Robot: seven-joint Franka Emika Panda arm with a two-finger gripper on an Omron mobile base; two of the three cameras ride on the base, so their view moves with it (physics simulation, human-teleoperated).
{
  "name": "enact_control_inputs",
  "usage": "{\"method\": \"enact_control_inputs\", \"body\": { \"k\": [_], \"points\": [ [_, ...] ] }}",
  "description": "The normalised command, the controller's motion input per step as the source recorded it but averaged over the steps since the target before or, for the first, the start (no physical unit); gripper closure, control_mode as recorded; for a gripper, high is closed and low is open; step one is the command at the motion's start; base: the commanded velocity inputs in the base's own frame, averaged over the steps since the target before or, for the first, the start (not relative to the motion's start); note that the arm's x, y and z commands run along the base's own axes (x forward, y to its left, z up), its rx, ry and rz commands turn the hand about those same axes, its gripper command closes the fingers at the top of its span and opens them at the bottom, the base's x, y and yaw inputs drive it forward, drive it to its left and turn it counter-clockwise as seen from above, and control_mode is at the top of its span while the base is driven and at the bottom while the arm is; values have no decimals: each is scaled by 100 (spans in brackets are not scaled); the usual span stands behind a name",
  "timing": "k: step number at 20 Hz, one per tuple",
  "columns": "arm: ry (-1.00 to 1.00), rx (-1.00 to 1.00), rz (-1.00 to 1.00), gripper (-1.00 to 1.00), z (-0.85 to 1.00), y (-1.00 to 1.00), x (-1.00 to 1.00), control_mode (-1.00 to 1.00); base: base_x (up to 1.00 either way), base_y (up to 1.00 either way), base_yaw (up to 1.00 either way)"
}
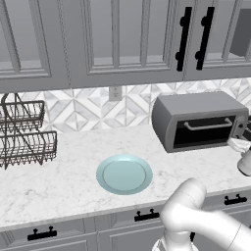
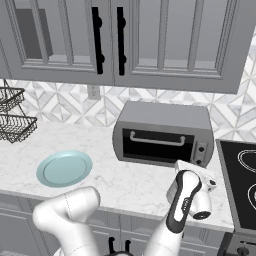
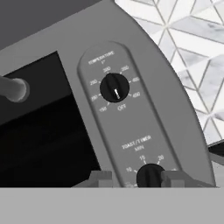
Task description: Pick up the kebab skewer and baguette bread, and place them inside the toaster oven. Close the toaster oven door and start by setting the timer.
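Observation:
The toaster oven (image 1: 196, 120) (image 2: 162, 132) stands on the counter against the backsplash. The toaster oven door (image 1: 203, 132) (image 2: 157, 146) is closed, its glass dark. My gripper (image 2: 192, 167) (image 1: 240, 145) is at the control panel on the oven's right end. In the hand view my gripper (image 3: 136, 178) straddles the timer knob (image 3: 148, 175). The right fingertip (image 3: 175, 178) sits at the knob's edge, and the left fingertip (image 3: 100, 178) stands a little off it. The temperature knob (image 3: 114, 87) is above. The kebab skewer and baguette bread are out of view.
A pale blue plate (image 1: 124, 174) (image 2: 64, 168) lies bare on the marble counter left of the oven. A two-tier wire basket rack (image 1: 24, 132) (image 2: 12, 120) stands at the far left. A black stovetop (image 2: 242, 180) borders the oven's right. Wall cabinets hang overhead.

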Motion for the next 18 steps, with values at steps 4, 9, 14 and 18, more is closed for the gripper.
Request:
{"method": "enact_control_inputs", "body": {
  "k": [4, 9, 14, 18],
  "points": [
    [0, -2, -30, 100, 0, 0, 4, -100, 0, 0, 0],
    [0, -2, -18, 100, 0, 0, 7, -100, 0, 0, 0],
    [0, 0, -2, 100, 1, 0, 1, -100, 0, 0, 0],
    [0, 0, 0, 100, 1, 0, 0, -100, 0, 0, 0]
  ]
}}
